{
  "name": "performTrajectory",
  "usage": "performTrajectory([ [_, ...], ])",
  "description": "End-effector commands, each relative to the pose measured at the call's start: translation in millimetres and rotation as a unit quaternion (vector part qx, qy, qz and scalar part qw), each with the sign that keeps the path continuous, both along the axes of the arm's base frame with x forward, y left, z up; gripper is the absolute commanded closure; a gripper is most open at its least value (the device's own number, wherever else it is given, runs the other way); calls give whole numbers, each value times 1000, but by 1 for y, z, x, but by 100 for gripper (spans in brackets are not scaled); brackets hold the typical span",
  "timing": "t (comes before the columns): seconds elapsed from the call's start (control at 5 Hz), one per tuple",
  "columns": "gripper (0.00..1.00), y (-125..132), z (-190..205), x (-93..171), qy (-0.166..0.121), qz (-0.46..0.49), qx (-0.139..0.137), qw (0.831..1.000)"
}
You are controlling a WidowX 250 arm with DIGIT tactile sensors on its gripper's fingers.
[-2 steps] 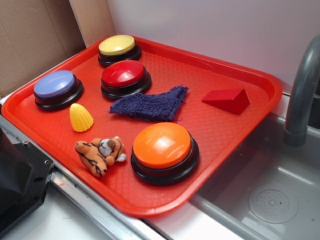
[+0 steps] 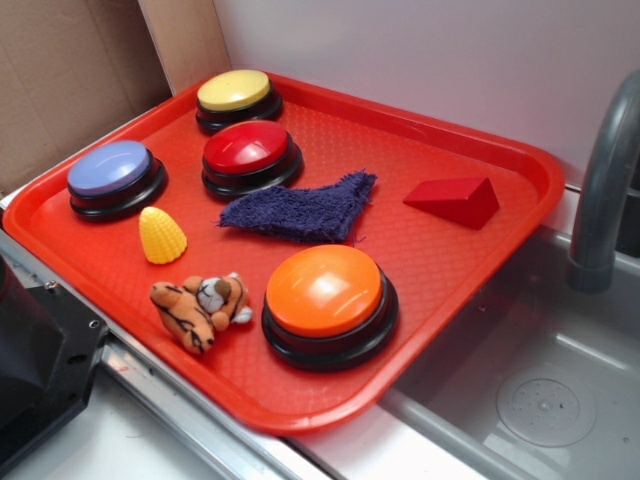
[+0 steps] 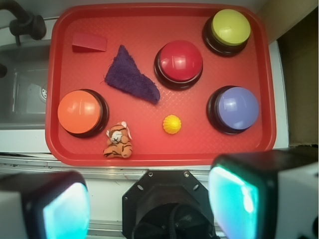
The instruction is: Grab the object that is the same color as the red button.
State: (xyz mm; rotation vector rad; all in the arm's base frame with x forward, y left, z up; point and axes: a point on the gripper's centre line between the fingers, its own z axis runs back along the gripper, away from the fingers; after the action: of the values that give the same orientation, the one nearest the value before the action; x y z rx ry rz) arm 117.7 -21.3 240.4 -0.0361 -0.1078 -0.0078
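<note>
The tool [image 3: 149, 199] is hanging released, jaws spread wide, high above the near edge of the tray [image 2: 500, 150] and holding nothing. The wedge [image 2: 455, 199] is lying alone in the tray's far corner by the sink [image 2: 540, 400], well apart from the red button [image 2: 249, 150]. Judging from this, the tool is needing to travel across the tray, then line its jaws across the wedge's flat sides, since the sloped face would likely be slipping under a squeeze. The cloth [image 2: 300, 208] is lying near the wedge, apart from it. The faucet [image 2: 605, 190] and tray rim are standing close, so the descent should be staying steep. The orange button [image 2: 325, 290], tiger [image 2: 200, 305] and corn [image 2: 161, 235] are sitting well clear
</note>
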Motion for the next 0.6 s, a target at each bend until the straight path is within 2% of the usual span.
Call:
performTrajectory([
  [0.0,0,-18,-1,83,-11,-243,38,969],
  [0.2,0,-49,-16,123,-16,-362,59,930],
  [0.4,0,-85,-45,162,41,-480,125,867],
])
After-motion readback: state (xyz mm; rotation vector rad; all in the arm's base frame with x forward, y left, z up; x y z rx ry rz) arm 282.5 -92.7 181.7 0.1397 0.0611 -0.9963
